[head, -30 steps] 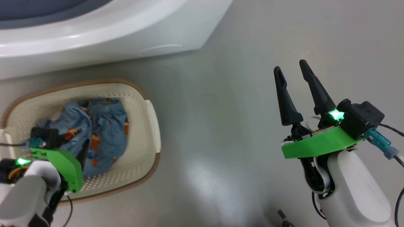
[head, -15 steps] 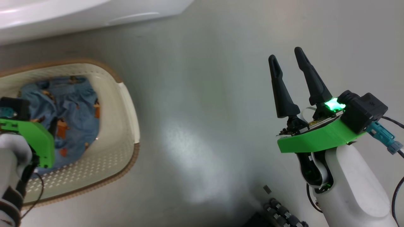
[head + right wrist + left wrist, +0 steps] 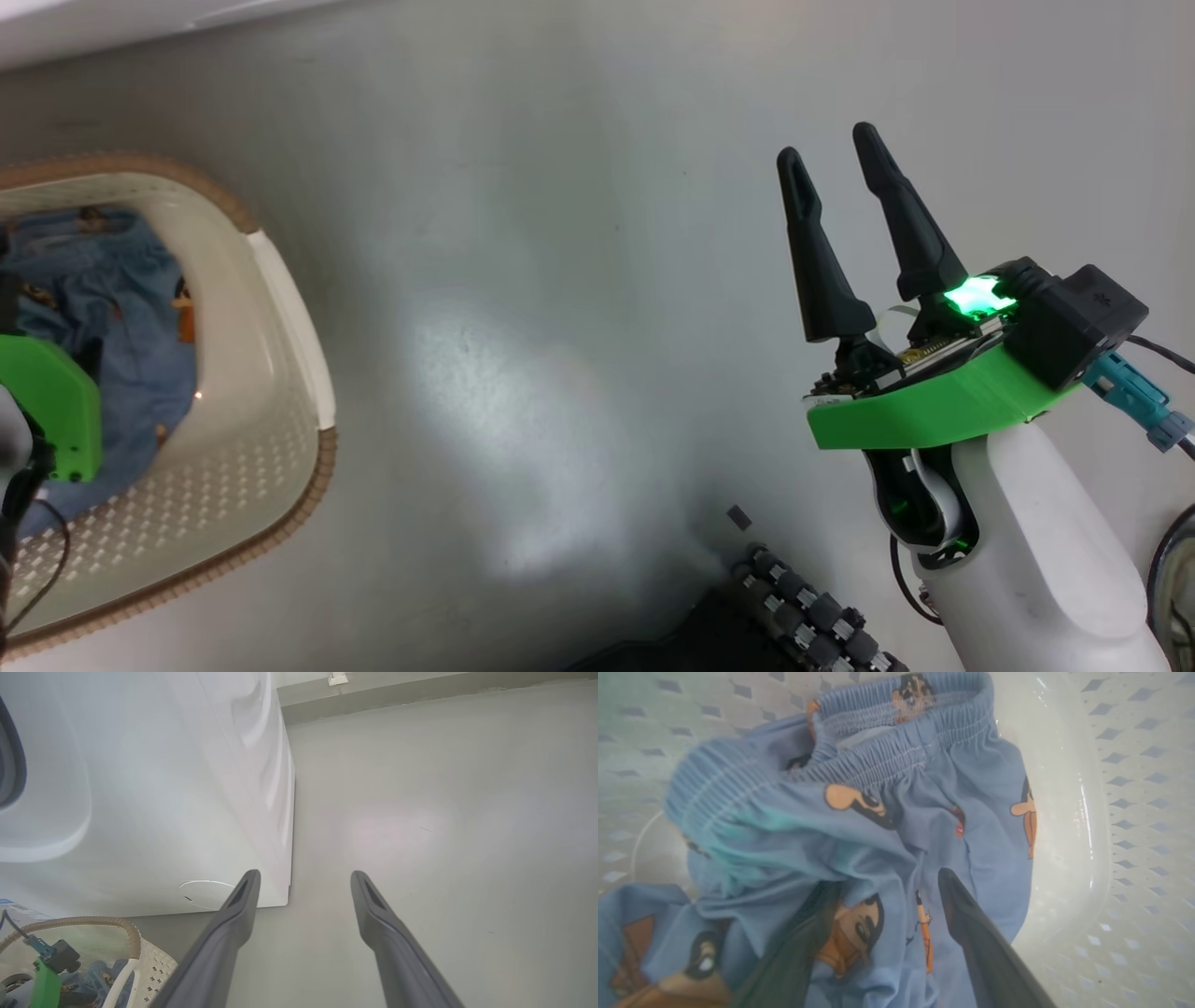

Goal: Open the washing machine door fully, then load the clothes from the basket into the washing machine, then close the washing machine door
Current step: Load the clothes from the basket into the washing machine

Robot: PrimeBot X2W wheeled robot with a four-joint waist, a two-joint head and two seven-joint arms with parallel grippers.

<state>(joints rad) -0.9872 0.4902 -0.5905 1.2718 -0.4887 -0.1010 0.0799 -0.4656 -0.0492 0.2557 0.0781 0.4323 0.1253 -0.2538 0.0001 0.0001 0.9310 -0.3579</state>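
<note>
Compared with the earlier head views, the camera has swung: the basket (image 3: 280, 308) now lies at the left edge of the frame and the washing machine (image 3: 93, 23) is reduced to a pale strip along the upper left. Nearest, in the left wrist view, the left gripper (image 3: 885, 882) is lowered into the basket with its jaws apart. One finger rests on the clothes (image 3: 878, 812), and the other is blurred against a fold at lower centre. The light-blue printed fabric is heaped on the basket floor, its elastic waistband toward the top of the frame. The step in hand appears to be the pick. A good grasp would press down until a thick fold sits between both fingers, close fully, then lift straight up so that trailing cloth clears the brown rim. Farther right in the head view, the right gripper (image 3: 826, 145) hangs over bare floor (image 3: 560, 280), its jaws apart and empty. Beyond it, the right wrist view shows the washer's white front at the left of the frame. Whether its door stands fully open cannot be told.
</note>
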